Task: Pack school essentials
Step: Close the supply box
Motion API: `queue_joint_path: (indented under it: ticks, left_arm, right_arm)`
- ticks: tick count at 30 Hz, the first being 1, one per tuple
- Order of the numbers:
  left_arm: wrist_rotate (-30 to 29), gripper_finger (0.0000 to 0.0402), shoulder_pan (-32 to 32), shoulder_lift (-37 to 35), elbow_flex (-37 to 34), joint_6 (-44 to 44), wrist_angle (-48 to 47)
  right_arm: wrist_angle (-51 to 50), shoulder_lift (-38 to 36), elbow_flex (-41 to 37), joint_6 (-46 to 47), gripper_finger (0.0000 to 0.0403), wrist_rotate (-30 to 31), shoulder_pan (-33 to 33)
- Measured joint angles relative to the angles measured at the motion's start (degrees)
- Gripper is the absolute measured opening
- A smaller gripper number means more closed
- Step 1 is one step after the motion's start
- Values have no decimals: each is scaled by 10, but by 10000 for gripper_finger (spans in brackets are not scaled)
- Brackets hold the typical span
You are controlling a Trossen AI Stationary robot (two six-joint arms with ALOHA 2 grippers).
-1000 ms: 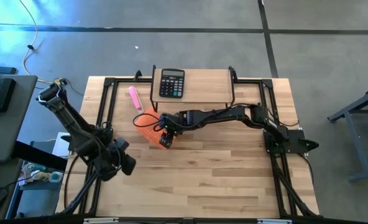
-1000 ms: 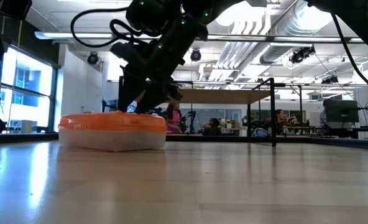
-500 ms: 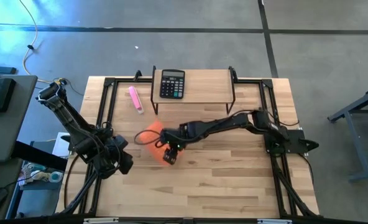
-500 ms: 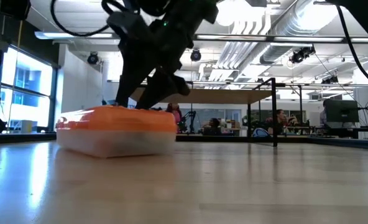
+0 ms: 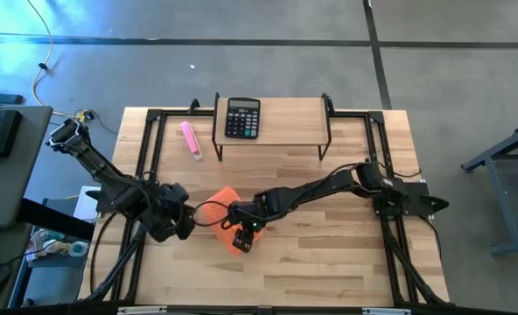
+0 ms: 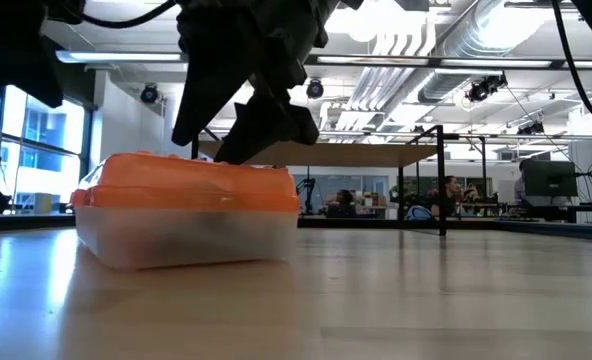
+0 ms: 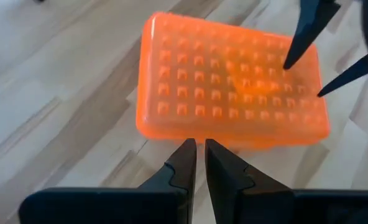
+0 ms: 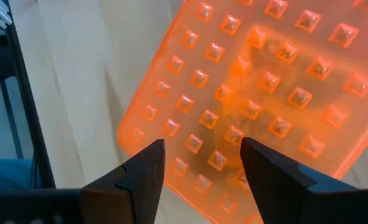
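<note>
Pale wooden tabletop (image 5: 329,254), black frame round it. Lower centre of the high view: orange-lidded box (image 5: 223,199), flat on the wood, lid on, contents hidden. Over its lower right corner, right gripper (image 5: 244,238), fingers about half spread, tips on the studded lid, clamping nothing. Just left of the box, left gripper (image 7: 200,144), pinched nearly together and empty, pointing at the near wall. Looks light, stiff, thin-walled plastic; probably slides easily. Best taken across the narrow width, low on the clear walls.
</note>
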Motion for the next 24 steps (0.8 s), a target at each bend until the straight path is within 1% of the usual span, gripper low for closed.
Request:
queue_joint_path:
  ticks: [7, 12, 16, 22, 24]
  left_arm:
    - [48, 26, 72, 0, 0, 153, 69]
    - [94, 26, 125, 0, 0, 225, 81]
    - [145, 26, 154, 3, 0, 283, 115]
    - [210, 26, 196, 46, 0, 340, 150]
    - [219, 26, 208, 68, 0, 355, 149]
  right_arm:
    - [-18, 5, 46, 9, 204, 34, 18]
    - [-28, 7, 62, 24, 204, 55, 29]
    - [-28, 6, 62, 54, 204, 61, 39]
    - [-61, 6, 64, 116, 204, 74, 51]
    - [-68, 5, 64, 130, 204, 81, 54]
